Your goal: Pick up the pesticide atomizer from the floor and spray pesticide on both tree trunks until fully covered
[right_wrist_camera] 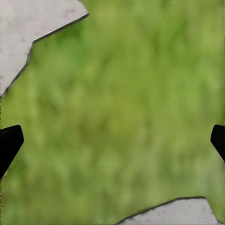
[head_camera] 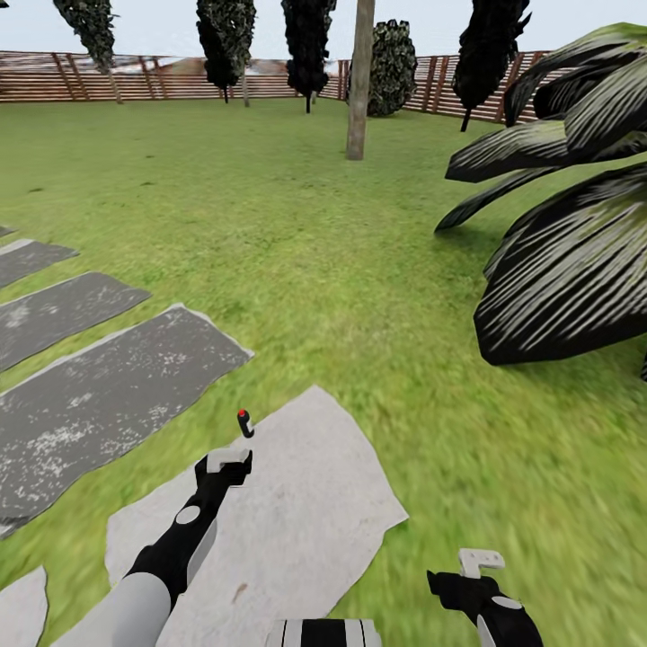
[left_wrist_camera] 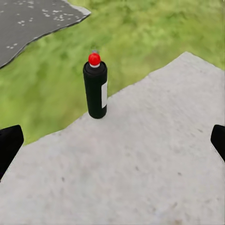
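The pesticide atomizer (head_camera: 244, 423) is a small black bottle with a red top, standing upright near the edge of a pale stone slab (head_camera: 296, 521). In the left wrist view the atomizer (left_wrist_camera: 95, 86) stands ahead of the fingers, apart from them. My left gripper (head_camera: 228, 460) hovers just short of it, open and empty. Low at the right, my right gripper (head_camera: 481, 562) is open over grass. One tree trunk (head_camera: 360, 81), grey-brown and bare, rises far ahead on the lawn.
Dark grey stepping slabs (head_camera: 99, 395) lie to the left. A broad-leaved palm-like plant (head_camera: 575, 225) crowds the right side. Dark cypress-like trees (head_camera: 307, 45) and a brown slat fence (head_camera: 153, 79) line the back. Open grass (head_camera: 296, 225) stretches ahead.
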